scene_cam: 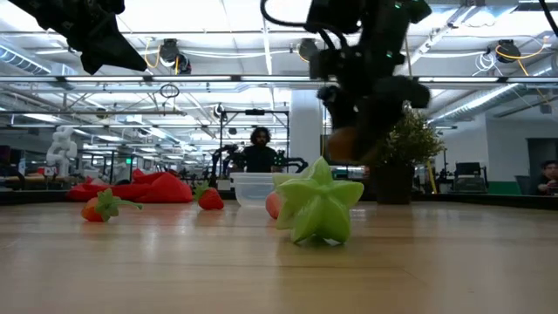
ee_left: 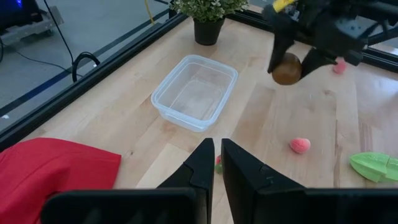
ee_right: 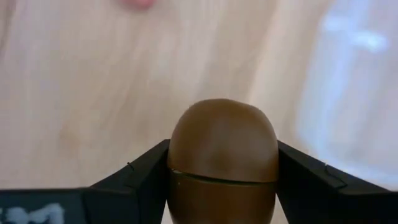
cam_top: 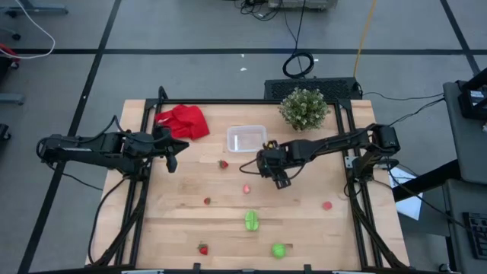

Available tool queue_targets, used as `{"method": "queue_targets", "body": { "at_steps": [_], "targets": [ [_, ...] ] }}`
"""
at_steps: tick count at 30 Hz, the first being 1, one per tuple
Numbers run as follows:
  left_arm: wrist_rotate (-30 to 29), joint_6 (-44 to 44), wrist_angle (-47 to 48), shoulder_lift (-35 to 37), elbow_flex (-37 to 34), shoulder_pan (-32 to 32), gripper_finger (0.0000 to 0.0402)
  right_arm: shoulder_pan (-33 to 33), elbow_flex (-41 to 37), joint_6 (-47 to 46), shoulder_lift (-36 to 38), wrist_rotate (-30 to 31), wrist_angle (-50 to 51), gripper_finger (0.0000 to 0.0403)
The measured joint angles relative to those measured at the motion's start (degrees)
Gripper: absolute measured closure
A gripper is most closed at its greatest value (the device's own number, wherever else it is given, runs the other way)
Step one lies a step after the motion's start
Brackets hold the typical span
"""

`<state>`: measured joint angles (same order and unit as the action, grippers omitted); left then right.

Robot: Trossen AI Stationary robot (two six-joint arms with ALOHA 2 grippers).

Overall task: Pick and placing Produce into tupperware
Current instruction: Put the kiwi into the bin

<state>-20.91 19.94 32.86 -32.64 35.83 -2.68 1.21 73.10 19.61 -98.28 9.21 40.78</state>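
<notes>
The brown oval [ee_left: 286, 68] was clamped in the right hand [ee_left: 292, 62], raised just beside the empty tupperware [ee_left: 195, 92]. If released early, it could be dropped outside the rim. The left hand [ee_left: 217, 163], fingers together, was held near the red cloth.

The brown oval [ee_right: 222, 155] hangs clamped above the surface, beside the empty clear tupperware [cam_top: 246, 138]; strawberries [cam_top: 224, 164] and two green pieces [cam_top: 251, 221] lie scattered

The tupperware [cam_top: 246, 138] sits between the cloth [cam_top: 184, 121] on its left and the potted plant [cam_top: 303, 108] on its right, with produce pieces [cam_top: 251, 221] scattered on the table [cam_top: 175, 228] nearer the front edge.
</notes>
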Motion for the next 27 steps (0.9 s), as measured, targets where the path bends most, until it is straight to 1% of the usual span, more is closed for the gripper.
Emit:
{"method": "queue_targets", "body": {
  "at_steps": [4, 9, 19, 25, 27],
  "targets": [
    [0.0, 0.0, 0.01, 0.02, 0.0, 0.02, 0.0369, -3.22, 2.3, 3.14, 0.0, 0.21, -3.51, 0.0173],
    [0.0, 0.0, 0.0, 0.0, 0.02, 0.0, 0.0369, -7.8, 2.91, 7.06, -0.05, 0.15, -9.91, 0.0173],
    [-0.07, -0.77, 0.0, 0.0, 0.0, 0.02, 0.0369, -14.76, 2.97, 12.42, -3.77, -0.19, -19.61, 0.0173],
    [-0.09, -0.97, 0.0, 0.0, 0.01, 0.0, 0.0369, -17.14, 7.37, 12.93, -8.72, -0.52, -20.06, 0.0172],
    [-0.09, -1.23, 0.0, -0.07, 0.02, 0.02, 0.0369, -17.64, 9.11, 13.23, -10.81, -1.58, -19.8, 0.0172]
  ]
}}
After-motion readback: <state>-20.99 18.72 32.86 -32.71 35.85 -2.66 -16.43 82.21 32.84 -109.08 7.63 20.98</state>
